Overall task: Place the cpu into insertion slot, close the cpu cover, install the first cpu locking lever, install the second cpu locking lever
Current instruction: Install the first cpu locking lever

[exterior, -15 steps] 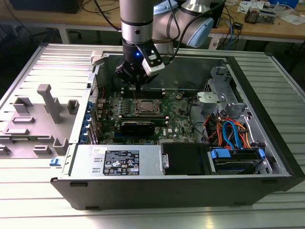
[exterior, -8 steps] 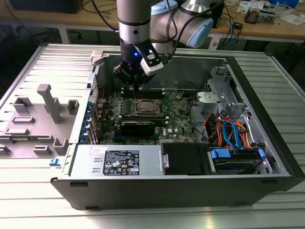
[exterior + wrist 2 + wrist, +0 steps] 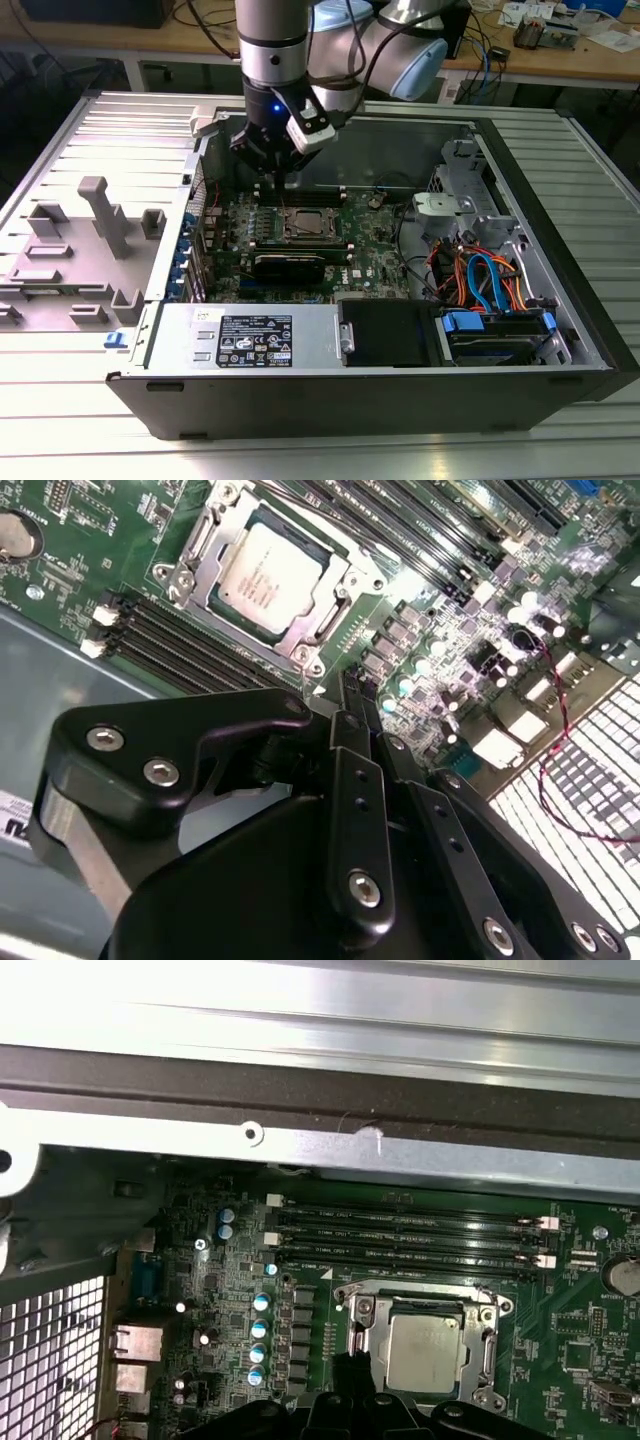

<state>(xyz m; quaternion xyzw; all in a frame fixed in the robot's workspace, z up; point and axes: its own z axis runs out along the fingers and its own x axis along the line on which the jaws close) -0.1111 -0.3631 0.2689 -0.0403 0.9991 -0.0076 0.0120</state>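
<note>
1. Cpu (image 3: 268,577) sits in the insertion slot (image 3: 196,535) at the exterior view's centre, the cpu cover (image 3: 335,615) framing it.
2. My gripper (image 3: 352,690) hovers beside the socket's corner, fingers pressed together, holding nothing.
3. Green motherboard (image 3: 375,245) surrounds it.

The silvery square cpu (image 3: 268,577) lies flat in the insertion slot (image 3: 190,580) on the green board, with the thin metal cpu cover (image 3: 345,585) closed down around its edges.
</note>
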